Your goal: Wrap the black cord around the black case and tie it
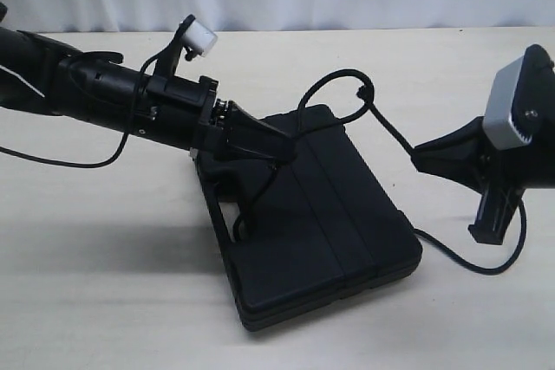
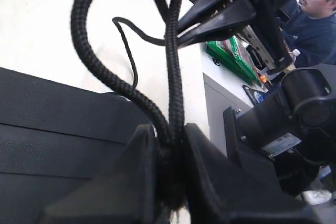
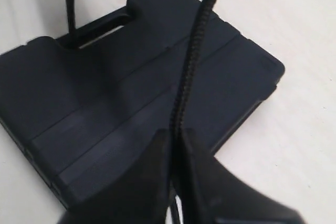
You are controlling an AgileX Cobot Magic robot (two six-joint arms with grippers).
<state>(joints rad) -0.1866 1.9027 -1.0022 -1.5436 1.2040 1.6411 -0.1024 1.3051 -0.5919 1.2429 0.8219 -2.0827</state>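
The black case (image 1: 321, 223) lies flat on the pale table, its handle slot toward the left arm. My left gripper (image 1: 284, 153) hovers over the case's handle end, shut on two strands of the black cord (image 2: 100, 72) pinched between its jaws (image 2: 169, 130). One strand drops from it into the handle slot (image 1: 245, 207). The black cord (image 1: 347, 75) arcs up above the case's far edge, passes a knot (image 1: 366, 93) and runs to my right gripper (image 1: 416, 156), which is shut on it (image 3: 176, 134) right of the case (image 3: 105, 77). The cord's tail (image 1: 460, 257) trails on the table.
A thin robot cable (image 1: 87, 162) sags below the left arm. The table edge, a green item (image 2: 231, 51) and a person (image 2: 315, 9) lie beyond the right arm in the left wrist view.
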